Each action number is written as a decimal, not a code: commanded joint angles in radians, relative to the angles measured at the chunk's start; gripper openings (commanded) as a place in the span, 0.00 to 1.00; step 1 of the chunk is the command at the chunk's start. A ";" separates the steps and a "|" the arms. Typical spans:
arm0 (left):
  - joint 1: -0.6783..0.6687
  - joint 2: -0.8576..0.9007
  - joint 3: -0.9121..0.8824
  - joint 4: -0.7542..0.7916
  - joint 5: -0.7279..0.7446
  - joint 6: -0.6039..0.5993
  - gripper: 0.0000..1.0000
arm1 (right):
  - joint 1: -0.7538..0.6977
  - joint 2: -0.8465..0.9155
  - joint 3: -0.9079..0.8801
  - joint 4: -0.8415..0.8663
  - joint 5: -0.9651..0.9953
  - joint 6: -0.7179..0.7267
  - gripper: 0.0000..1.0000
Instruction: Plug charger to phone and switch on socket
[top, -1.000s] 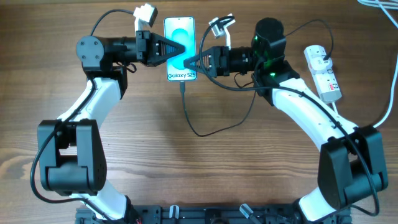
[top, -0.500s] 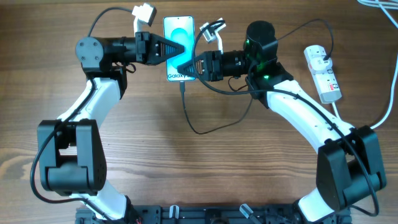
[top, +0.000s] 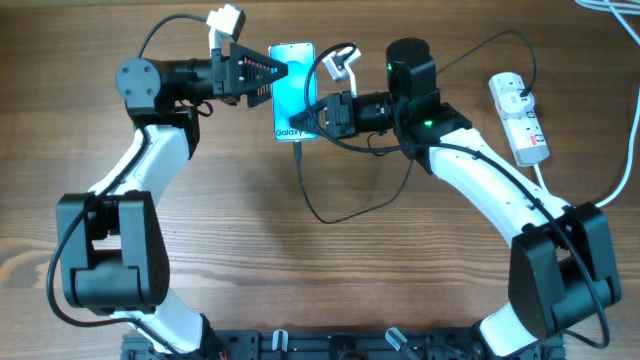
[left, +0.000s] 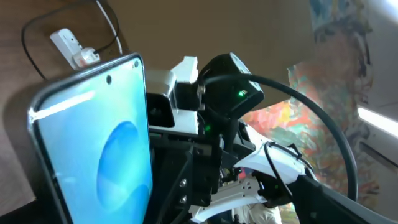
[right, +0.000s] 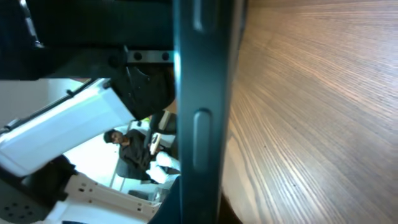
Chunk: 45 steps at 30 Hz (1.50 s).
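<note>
Between left hand (top: 272, 74) and right hand (top: 306, 117), phone (top: 293, 85), wide wooden table (top: 330, 280) around.

Left arm (top: 150, 168) and right arm (top: 490, 182): white curved link shells, black cylindrical joint housings, black blocky shoulders. Black cables (top: 165, 28) loop off both. Green lights (top: 432, 125) on right arm's joint. Left wrist camera (top: 226, 20) and right wrist camera (top: 345, 60): white. Left gripper (top: 283, 73) and right gripper (top: 302, 111): black, tapered.

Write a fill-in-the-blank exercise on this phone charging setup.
The charger reaching the phone has a ___ cable. The socket lies on the robot's ___ side. The table is made of ___.
Missing words: black; right; wood.
</note>
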 joint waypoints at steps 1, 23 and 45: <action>0.008 -0.007 0.002 0.008 0.016 0.057 1.00 | -0.001 0.033 0.010 -0.150 0.134 -0.147 0.04; 0.024 0.016 0.002 0.007 0.006 0.148 1.00 | -0.030 0.046 -0.117 0.583 -0.111 0.389 0.04; 0.061 0.166 0.002 -0.997 -0.296 0.634 0.99 | -0.124 0.047 -0.117 -0.417 0.426 -0.300 0.04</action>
